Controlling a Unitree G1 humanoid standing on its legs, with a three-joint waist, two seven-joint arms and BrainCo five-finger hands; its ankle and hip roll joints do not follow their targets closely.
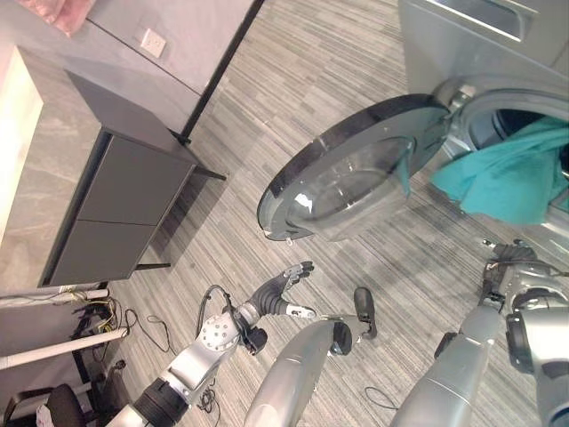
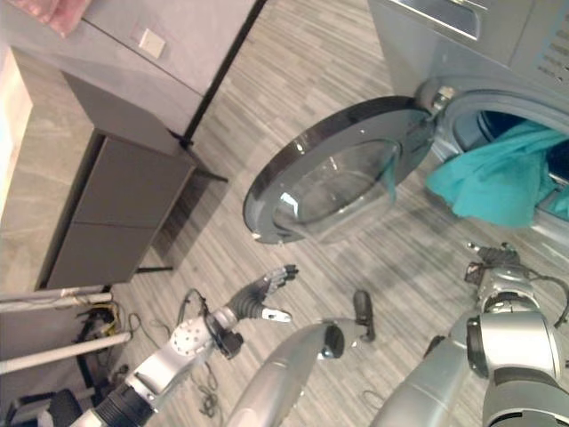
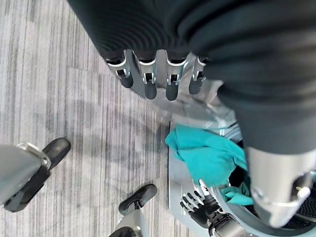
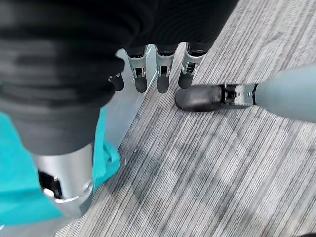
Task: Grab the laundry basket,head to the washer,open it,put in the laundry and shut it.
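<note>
Left eye view, left robot hand (image 1: pixel 283 286): fingers straight and spread, thumb apart, holding nothing and touching nothing.
Left arm pose: reaches forward from the lower left, the hand raised over the striped floor (image 1: pixel 293 98), below the near rim of the washer door and short of it.
Right robot hand (image 1: pixel 508 263): low at the right, just below the washer opening; in the right wrist view its fingers (image 4: pixel 163 79) hang straight, loosely open, with nothing in them.
Right arm pose: comes up from the lower right, the hand close to the washer's front panel and to the hanging cloth, contact not clear.
Washer (image 1: pixel 498 36): far right, grey, its drum mouth exposed.
Washer door (image 1: pixel 356 169): swung fully open toward the left, round, dark rim, clear window.
Laundry (image 1: pixel 507 173): teal cloth, part inside the drum, part draped out over the lower lip of the opening; just above the right hand, well apart from the left hand.
Cabinet (image 1: pixel 120 191): dark, on thin legs, far left against the wall.
</note>
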